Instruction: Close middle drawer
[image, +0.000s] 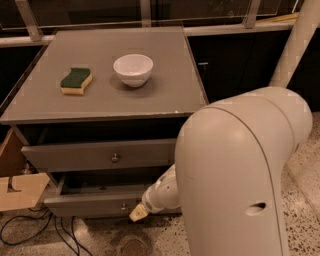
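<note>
The middle drawer (90, 204) is a wide grey drawer with a tiny metal knob (123, 206). It stands pulled out a little from the cabinet, and a strip of its bare grey inside shows. My gripper (138, 214) is low in front of the drawer's front panel, just right of the tiny knob. It looks to be at or touching the panel. My big white arm (235, 175) covers the right part of the drawer and cabinet. Above it is a similar grey drawer front (100, 155) with a larger round knob (115, 157), nearly shut.
On the cabinet top (165, 90) are a white bowl (133, 69) and a green and yellow sponge (76, 81). A cardboard box (17, 190) and cables (30, 235) lie on the floor at left. A white pole (295, 45) rises at right.
</note>
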